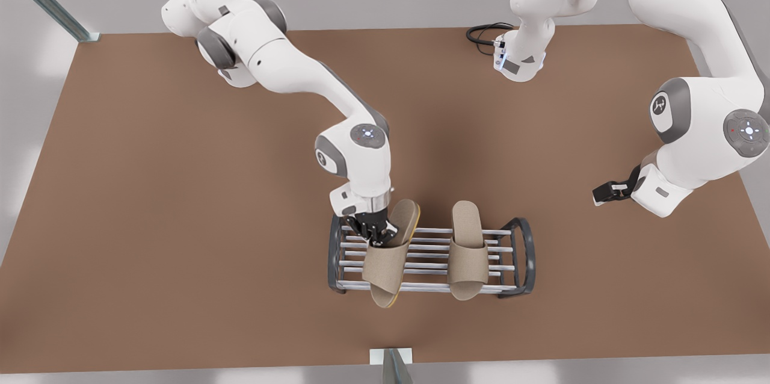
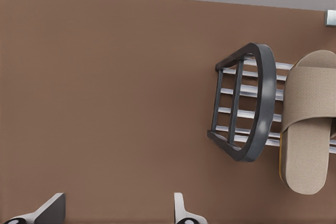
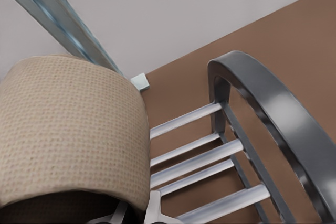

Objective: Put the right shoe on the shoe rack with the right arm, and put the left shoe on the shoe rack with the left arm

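Jaws of right gripper [image 1: 378, 232] pinch slipper [image 1: 390, 257] at strap, centre frame, tilted on shoe rack [image 1: 523, 251]. Left gripper [image 1: 603, 192], jaws spread, waits right of frame, well apart. Other slipper [image 1: 468, 257] lies flat across rods. Slippers prob light, soft; strap edge best hold. Rack ends hem sides; tabletop [image 1: 150, 221] roomy.

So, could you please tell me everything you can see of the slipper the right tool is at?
The beige woven slipper has a broad fabric strap, an open toe and a yellowish sole edge. It lies across the shoe rack near the end on the front view's left, tilted, heel raised, toe overhanging the front rod. The right tool reaches in at its strap opening. The second slipper lies apart beside it.
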Robot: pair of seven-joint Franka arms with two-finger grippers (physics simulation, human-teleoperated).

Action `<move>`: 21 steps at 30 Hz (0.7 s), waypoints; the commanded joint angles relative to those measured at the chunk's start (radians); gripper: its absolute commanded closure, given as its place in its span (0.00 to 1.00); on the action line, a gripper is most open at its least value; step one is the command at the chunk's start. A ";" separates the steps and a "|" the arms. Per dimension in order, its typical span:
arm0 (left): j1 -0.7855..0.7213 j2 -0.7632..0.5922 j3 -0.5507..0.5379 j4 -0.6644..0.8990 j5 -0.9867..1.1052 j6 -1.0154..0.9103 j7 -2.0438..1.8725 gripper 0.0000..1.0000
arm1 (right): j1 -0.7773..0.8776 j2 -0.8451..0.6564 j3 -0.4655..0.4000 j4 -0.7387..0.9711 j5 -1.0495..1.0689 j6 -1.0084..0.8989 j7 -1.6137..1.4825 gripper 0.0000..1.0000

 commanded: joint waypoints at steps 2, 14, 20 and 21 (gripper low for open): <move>0.000 -0.001 0.000 0.001 0.001 0.000 0.022 0.00 | 0.000 0.014 0.000 0.000 -0.004 0.022 0.134 0.79; -0.002 0.000 0.000 0.001 0.001 0.002 0.022 0.00 | 0.000 0.023 0.006 -0.043 -0.004 0.022 0.095 0.00; 0.000 -0.001 0.000 0.001 0.001 0.000 0.022 0.00 | -0.005 -0.082 0.052 -0.041 0.009 -0.108 0.075 0.00; 0.002 -0.001 0.000 0.001 0.001 -0.001 0.022 0.00 | -0.011 -0.121 0.070 -0.043 0.015 -0.149 0.071 0.00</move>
